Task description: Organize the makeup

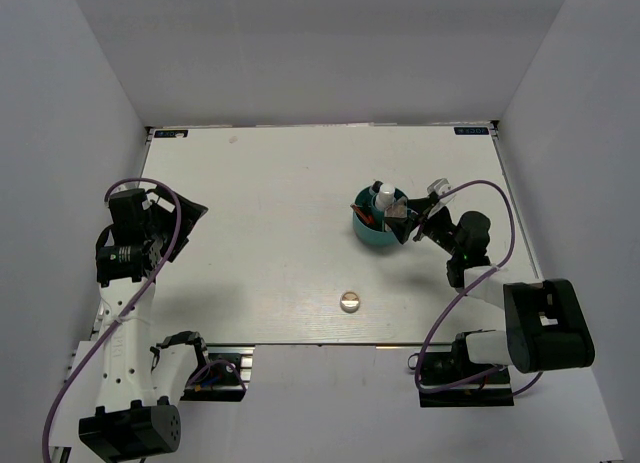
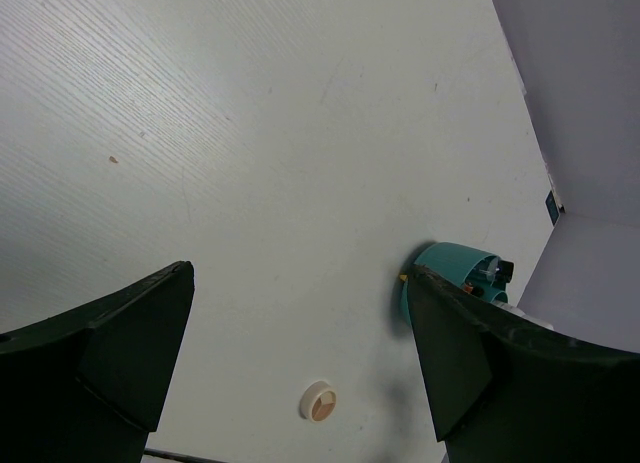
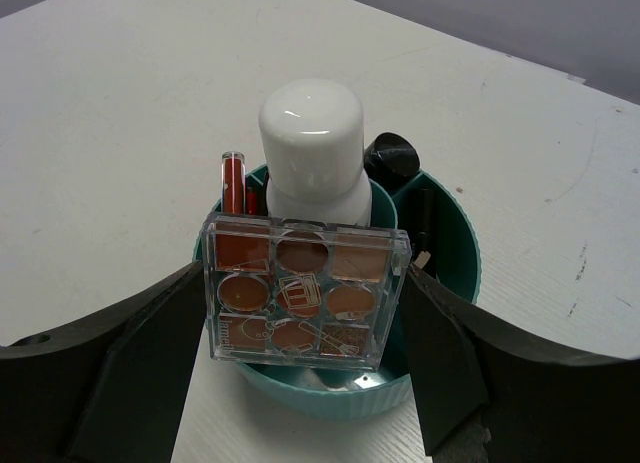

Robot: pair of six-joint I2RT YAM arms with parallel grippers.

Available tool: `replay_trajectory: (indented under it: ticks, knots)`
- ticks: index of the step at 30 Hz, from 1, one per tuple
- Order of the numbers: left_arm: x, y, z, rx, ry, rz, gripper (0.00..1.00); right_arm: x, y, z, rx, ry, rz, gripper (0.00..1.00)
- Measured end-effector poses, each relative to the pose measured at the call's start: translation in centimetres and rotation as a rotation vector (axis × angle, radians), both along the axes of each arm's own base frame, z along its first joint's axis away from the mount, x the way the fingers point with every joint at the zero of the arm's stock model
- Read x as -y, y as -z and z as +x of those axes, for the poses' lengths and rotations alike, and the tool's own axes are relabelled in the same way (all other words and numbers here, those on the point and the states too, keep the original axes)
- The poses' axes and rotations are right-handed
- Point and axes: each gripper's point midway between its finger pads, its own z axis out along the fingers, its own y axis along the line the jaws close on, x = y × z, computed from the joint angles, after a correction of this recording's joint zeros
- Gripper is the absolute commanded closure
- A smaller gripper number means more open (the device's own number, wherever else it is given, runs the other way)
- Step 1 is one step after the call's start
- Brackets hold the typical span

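My right gripper (image 3: 305, 308) is shut on the small square palette (image 3: 300, 283) and holds it upright over the near side of the teal divided cup (image 3: 455, 245). In the cup stand the white bottle (image 3: 311, 143), a red stick (image 3: 233, 181) and black sticks (image 3: 391, 156). In the top view the right gripper (image 1: 411, 216) is at the cup's (image 1: 371, 235) right side, with the bottle (image 1: 384, 196) sticking up. The round compact (image 1: 349, 301) lies alone on the table, also in the left wrist view (image 2: 319, 401). My left gripper (image 1: 186, 215) is open and empty at the far left (image 2: 300, 293).
The white table (image 1: 280, 203) is walled by grey panels at the back and both sides. The cup also shows in the left wrist view (image 2: 445, 266), far off. Cables and arm bases sit along the near edge.
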Motion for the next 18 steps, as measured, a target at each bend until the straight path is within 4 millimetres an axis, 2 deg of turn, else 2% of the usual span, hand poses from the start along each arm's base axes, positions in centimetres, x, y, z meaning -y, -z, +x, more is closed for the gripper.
replay_trajectory:
  ticks: [18]
  knots:
    - [0.00, -0.01, 0.01, 0.001, 0.000, 0.000, 0.02, 0.44, 0.75, 0.60, 0.012, 0.023, -0.031, 1.00]
